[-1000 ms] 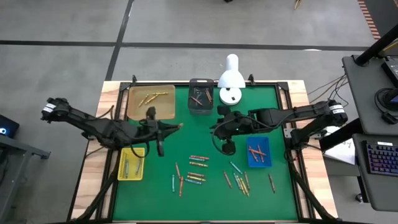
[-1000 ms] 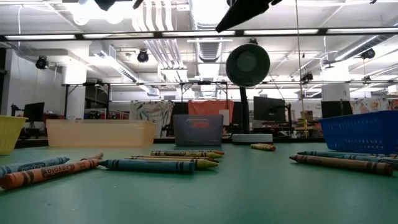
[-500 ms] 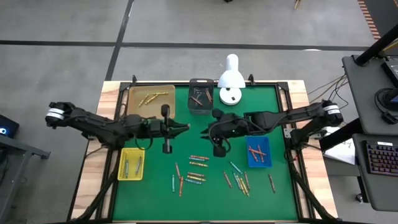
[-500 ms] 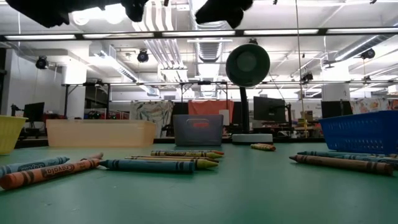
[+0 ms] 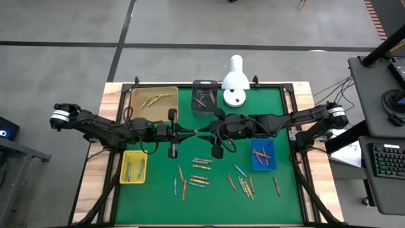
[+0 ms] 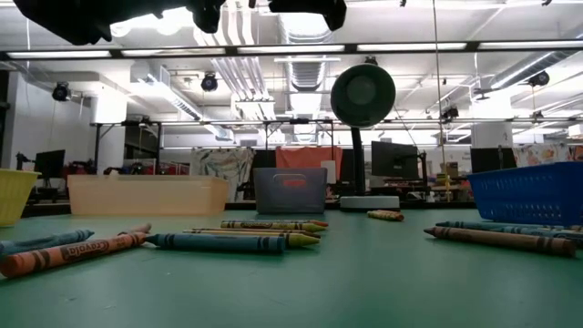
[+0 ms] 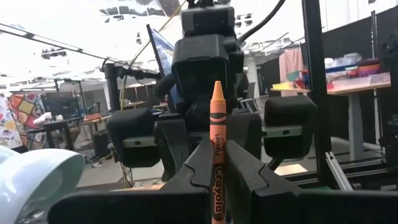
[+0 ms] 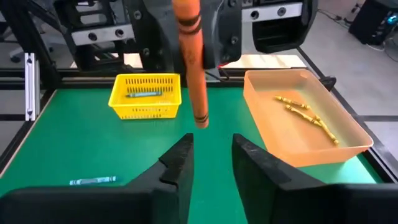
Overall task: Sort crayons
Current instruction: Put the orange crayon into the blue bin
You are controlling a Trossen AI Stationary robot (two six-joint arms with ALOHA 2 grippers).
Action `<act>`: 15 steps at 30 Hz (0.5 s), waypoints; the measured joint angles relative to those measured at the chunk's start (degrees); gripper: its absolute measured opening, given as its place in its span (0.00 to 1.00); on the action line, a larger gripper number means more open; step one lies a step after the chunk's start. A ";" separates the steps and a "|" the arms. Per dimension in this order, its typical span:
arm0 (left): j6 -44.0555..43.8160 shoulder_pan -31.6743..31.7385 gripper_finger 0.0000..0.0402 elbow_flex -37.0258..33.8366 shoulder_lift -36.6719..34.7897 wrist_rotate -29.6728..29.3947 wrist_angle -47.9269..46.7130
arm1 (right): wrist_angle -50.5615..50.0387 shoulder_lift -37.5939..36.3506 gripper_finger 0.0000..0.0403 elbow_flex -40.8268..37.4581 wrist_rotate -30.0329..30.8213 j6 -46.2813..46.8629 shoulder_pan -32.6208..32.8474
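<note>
Left gripper [image 5: 190,131] now closer to mid-table than half a second ago, clenched on an orange crayon [image 7: 217,149] pointing up. Right gripper [image 5: 207,131] shifted left to meet it, fingers parted and empty, crayon shaft just short of the gap. Looks like a handover to the right arm; loose crayons [image 5: 201,166] untouched on the green mat [image 5: 152,202] below

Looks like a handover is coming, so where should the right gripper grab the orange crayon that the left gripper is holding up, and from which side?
Probably the free half. The left gripper is shut on the orange crayon at its lower label, so the tip end sticks out bare upwards, and the right gripper faces it open. I'd come straight on from the right, square to the crayon's line and close across the thin shaft just past the left fingers.
</note>
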 joint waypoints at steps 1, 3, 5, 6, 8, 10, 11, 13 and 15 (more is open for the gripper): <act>0.02 0.07 0.00 0.00 0.07 -0.02 0.22 | 0.02 0.00 0.28 0.00 -0.02 -0.02 0.00; -0.12 0.07 0.00 0.00 0.46 -0.02 0.35 | 0.05 0.00 0.32 0.00 -0.02 -0.32 0.00; -0.46 0.07 0.00 0.00 1.38 -0.02 0.99 | 0.95 0.32 0.36 0.00 0.00 -1.30 -0.02; -0.54 0.07 0.00 0.00 2.01 -0.04 1.78 | 2.04 0.60 0.37 0.00 -0.01 -1.62 -0.02; -0.61 0.04 0.00 0.00 3.61 -0.04 4.44 | 3.13 1.24 0.40 0.00 0.00 -2.73 -0.04; -0.68 0.04 0.00 0.11 4.96 -0.06 6.62 | 4.51 2.10 0.42 0.00 -0.02 -3.97 -0.13; -0.71 0.04 0.00 0.11 5.48 -0.08 7.64 | 4.18 2.31 0.43 0.00 -0.03 -4.31 -0.13; -0.96 0.08 0.00 0.11 6.08 -0.11 9.13 | 4.29 2.69 0.43 0.00 -0.02 -4.71 -0.13; -1.57 0.09 0.00 0.12 6.45 -0.11 9.42 | 4.34 2.71 0.43 0.03 -0.02 -5.13 -0.13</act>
